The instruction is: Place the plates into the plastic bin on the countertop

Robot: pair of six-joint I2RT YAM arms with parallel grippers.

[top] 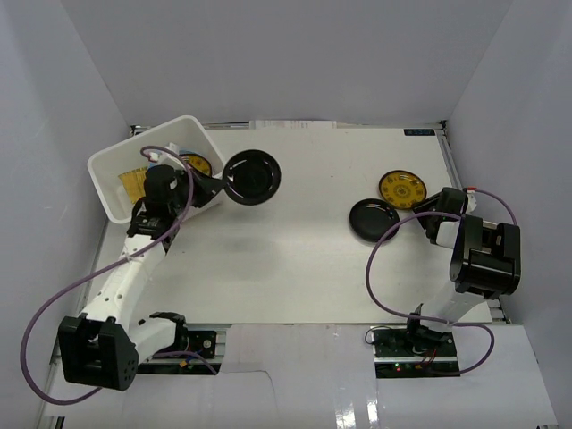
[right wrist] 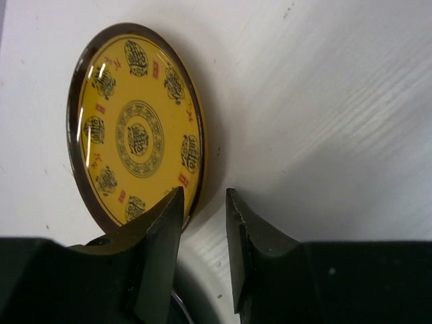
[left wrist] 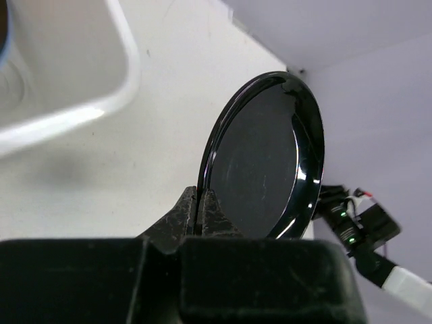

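Observation:
My left gripper (top: 217, 184) is shut on the rim of a glossy black plate (top: 252, 176) and holds it just right of the white plastic bin (top: 121, 161). In the left wrist view the black plate (left wrist: 266, 158) stands on edge in the closed fingers (left wrist: 214, 216). A gold-patterned plate (top: 196, 164) and a straw-yellow one (top: 133, 181) lie in the bin. My right gripper (top: 427, 206) is open beside a gold-patterned plate (top: 401, 189), whose rim (right wrist: 135, 131) sits at the fingertips. A second black plate (top: 374, 217) lies on the countertop (top: 295, 259).
White walls close in the table on three sides. The left arm's purple cable (top: 54, 308) loops at the near left; the right arm's cable (top: 375, 268) loops over the near right of the table.

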